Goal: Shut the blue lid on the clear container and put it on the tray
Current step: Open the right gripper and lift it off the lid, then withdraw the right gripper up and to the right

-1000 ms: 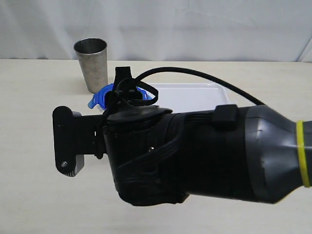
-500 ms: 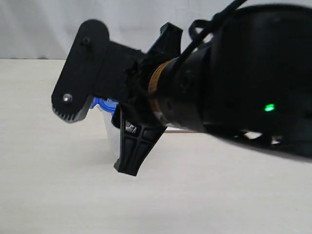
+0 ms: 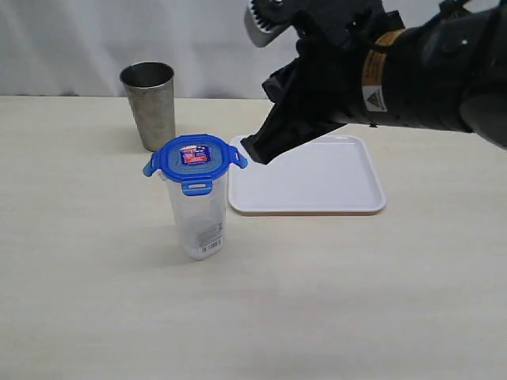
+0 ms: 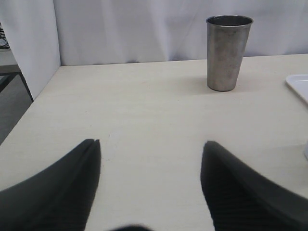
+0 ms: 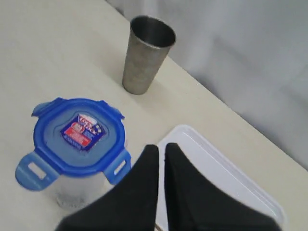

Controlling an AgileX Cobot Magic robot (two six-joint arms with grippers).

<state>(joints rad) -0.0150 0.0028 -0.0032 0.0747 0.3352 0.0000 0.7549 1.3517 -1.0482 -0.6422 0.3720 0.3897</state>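
The clear container (image 3: 200,218) stands upright on the desk (image 3: 87,301), long axis vertical, with the blue lid (image 3: 194,158) seated on its mouth. The lid's flaps stick out sideways, so they look unlatched. The tray (image 3: 317,178) lies just beside the container on the right arm's side. It is empty, so the container is not yet on it. A metal tumbler (image 3: 149,103) stands behind the container, apart from it.

The right gripper (image 3: 257,150) hangs above the tray's near corner, just beside the lid and a little higher. Its jaws are pressed together and hold nothing. In the right wrist view the closed tip (image 5: 160,147) points down next to the lid (image 5: 77,134), not over it.

The left gripper (image 4: 150,144) has its jaws apart over bare desk with nothing between them, and the container does not show ahead of it.

The right arm is clearly the nearer. Pressing the 4 flaps would likely need the tip to shift sideways, toward the left arm's side, until it is over the lid's edge.
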